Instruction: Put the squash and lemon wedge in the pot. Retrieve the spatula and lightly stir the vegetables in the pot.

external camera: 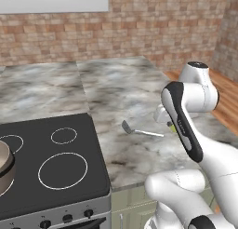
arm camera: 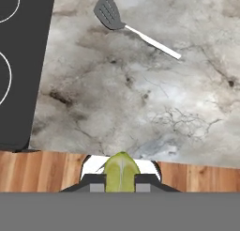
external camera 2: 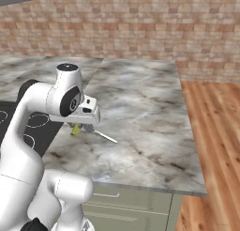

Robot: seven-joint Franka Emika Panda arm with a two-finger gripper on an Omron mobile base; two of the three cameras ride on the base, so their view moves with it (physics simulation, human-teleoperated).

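Note:
My gripper (arm camera: 120, 185) is shut on the yellow-green lemon wedge (arm camera: 121, 171), which sits between the two fingertips (arm camera: 97, 183). The gripper (external camera 2: 78, 127) hangs above the marble counter near its front edge, the lemon wedge (external camera 2: 75, 130) peeking out beneath the hand. The spatula (arm camera: 133, 30) lies flat on the counter, grey head toward the stove and pale handle pointing away. The spatula (external camera: 139, 131) rests just left of the hand, and its handle (external camera 2: 106, 136) lies clear of the hand. The tan-brown pot (external camera: 4, 165) stands on the stove at the far left, cut off by the picture's edge.
The black stovetop (external camera: 60, 177) with ringed burners lies left of the marble counter (external camera: 121, 88). A brick wall (external camera 2: 140, 28) backs the counter. Wooden floor (external camera 2: 215, 145) runs past the counter's right end.

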